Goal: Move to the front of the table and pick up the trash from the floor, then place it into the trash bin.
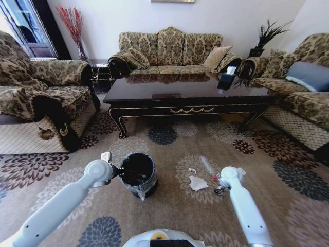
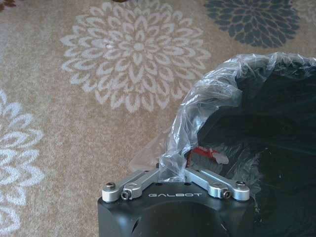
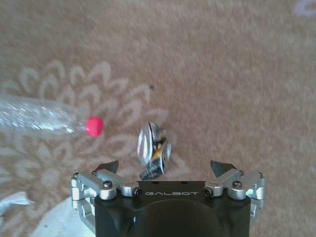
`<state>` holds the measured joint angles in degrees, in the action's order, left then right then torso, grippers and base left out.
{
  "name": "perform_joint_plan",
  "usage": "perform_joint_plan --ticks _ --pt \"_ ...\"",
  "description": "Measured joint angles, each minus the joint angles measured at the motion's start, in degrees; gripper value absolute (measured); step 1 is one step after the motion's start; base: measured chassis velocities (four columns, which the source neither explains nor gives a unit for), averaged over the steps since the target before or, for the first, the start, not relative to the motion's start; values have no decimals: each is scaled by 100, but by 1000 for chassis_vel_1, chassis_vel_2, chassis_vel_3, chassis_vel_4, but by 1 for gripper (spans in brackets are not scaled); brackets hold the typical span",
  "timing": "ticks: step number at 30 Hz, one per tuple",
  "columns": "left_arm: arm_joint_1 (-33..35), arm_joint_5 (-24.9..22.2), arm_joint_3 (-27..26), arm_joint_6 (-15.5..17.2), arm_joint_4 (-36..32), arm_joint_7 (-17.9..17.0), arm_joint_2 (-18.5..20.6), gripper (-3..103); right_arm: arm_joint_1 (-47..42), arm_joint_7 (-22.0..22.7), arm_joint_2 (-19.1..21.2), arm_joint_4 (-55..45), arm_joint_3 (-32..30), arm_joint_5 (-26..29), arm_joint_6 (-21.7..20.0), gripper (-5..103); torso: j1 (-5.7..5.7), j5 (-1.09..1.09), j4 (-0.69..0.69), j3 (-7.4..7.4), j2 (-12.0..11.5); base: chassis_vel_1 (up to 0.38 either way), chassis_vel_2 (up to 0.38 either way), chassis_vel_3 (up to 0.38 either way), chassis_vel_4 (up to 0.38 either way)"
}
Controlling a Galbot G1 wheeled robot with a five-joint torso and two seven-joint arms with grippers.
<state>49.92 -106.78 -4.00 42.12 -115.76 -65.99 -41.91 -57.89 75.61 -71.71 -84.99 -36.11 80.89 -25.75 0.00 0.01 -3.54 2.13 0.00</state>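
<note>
My right gripper [image 3: 165,170] hovering wide open over a silvery scrap [image 3: 153,148], my left gripper [image 2: 173,170] seemingly pinching the trash bin [image 1: 139,175] liner.

Both white arms reaching forward and down. Left tool [image 2: 173,170] is pinching closed, linkage folded inward. Right tool [image 3: 167,168] is hanging low with fingers [image 3: 107,167] spread wide, holding nothing between them.

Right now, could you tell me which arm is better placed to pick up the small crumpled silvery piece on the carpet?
The right. The right gripper hangs open directly over the silvery scrap, while the left gripper is shut on the black bin's clear plastic liner.
</note>
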Motion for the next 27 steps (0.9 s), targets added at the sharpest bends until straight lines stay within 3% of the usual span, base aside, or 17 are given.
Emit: perform_joint_plan --ticks 9,24,27 --pt "46 -28 29 2 -27 -20 10 0 530 -151 -332 876 -344 -169 -5 100 0 -1 0 0 0 0 0 0 0" --pt "68 -143 -10 2 -27 -24 9 0 1319 -352 -480 2046 -883 -455 -14 103 0 -2 1 0 0 0 0 0 0" --pt "69 -149 4 1 -40 -44 6 0 1427 -400 -533 2277 -1000 -575 -54 91 0 0 -1 0 0 0 0 0 0"
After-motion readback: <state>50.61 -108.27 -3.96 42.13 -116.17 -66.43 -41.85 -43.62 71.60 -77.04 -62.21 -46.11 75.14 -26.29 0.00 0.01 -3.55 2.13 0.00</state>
